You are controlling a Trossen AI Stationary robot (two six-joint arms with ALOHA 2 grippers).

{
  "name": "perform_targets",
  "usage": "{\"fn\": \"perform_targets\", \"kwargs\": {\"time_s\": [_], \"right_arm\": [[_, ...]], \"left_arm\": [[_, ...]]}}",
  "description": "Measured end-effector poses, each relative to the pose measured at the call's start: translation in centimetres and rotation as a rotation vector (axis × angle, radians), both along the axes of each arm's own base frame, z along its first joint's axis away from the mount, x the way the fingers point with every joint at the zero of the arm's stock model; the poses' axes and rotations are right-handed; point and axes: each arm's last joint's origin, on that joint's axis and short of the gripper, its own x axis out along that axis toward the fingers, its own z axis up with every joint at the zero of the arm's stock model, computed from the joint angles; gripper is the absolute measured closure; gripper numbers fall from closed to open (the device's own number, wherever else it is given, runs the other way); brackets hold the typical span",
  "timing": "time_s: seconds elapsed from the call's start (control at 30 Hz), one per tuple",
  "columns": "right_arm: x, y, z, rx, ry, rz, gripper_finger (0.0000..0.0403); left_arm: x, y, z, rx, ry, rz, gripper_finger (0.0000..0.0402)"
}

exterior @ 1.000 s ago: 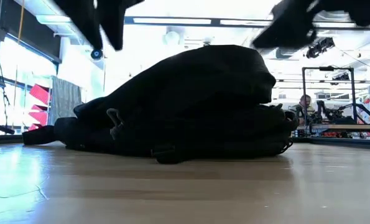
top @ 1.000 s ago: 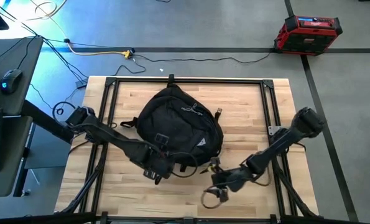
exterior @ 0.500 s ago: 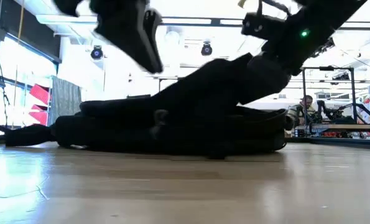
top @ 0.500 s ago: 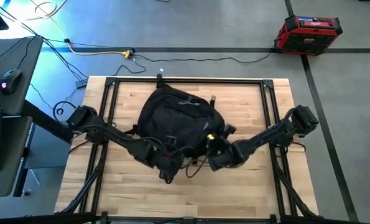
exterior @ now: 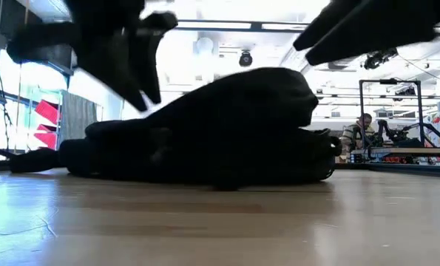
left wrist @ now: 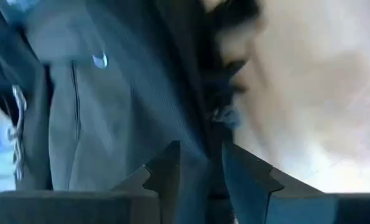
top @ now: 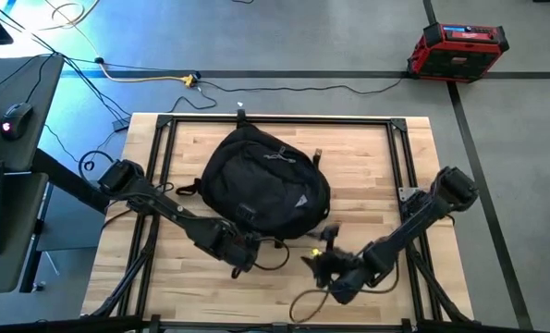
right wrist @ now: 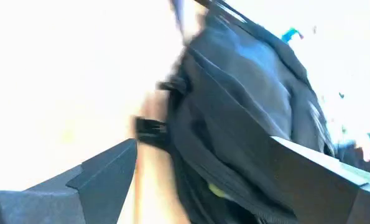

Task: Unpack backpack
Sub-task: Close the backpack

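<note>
Right end effector near-right, off the backpack, spread wide, empty. Left end effector at the pack's near edge, fingers narrowly apart above fabric. Backpack lies mid-surface, looks zipped: pin one side, find the zipper pull.

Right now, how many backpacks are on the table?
1. The black backpack lies on the wooden table, toward the far middle, between the left gripper and the right gripper. Its contents are hidden.
</note>
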Motion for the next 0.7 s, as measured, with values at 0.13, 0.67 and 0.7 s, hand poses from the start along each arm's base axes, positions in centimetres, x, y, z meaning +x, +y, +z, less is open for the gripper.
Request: {"fn": "perform_targets", "kwargs": {"time_s": [0.13, 0.67, 0.7], "right_arm": [[1.2, 0.8, -1.6, -0.030, 0.051, 0.140, 0.0057], [4.3, -1.4, -3.0, 0.117, 0.087, 0.169, 0.0057], [4.3, -1.4, -3.1, 0.104, 0.083, 0.158, 0.0057]], "left_arm": [[-0.8, 1.4, -2.2, 0.049, 0.043, 0.041, 0.0276], [1.4, 1.9, -1.1, 0.104, -0.254, 0.158, 0.0397], [1.8, 1.7, -0.4, 0.104, -0.290, 0.172, 0.0398]]}}
